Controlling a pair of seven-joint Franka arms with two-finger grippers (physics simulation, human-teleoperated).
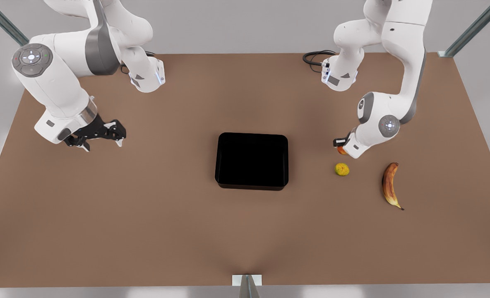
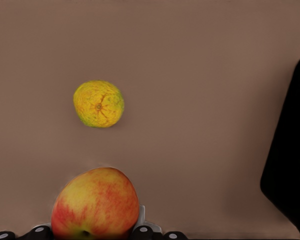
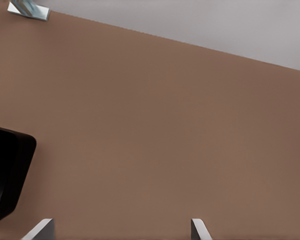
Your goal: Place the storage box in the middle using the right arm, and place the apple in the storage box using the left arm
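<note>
The apple sits mostly hidden under the left gripper.

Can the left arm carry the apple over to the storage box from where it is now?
Probably yes. The left gripper sits at the apple, fingers either side of it. Bare table lies between it and the open, empty storage box. The yellow-green fruit lies off that line.

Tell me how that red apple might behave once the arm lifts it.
The apple looks round and smooth, so it could slip or turn in a two-point grip. The left tool is down at it, the fruit sitting between its fingers. If dropped on the flat table, it would probably roll, perhaps toward the yellow-green fruit.
</note>
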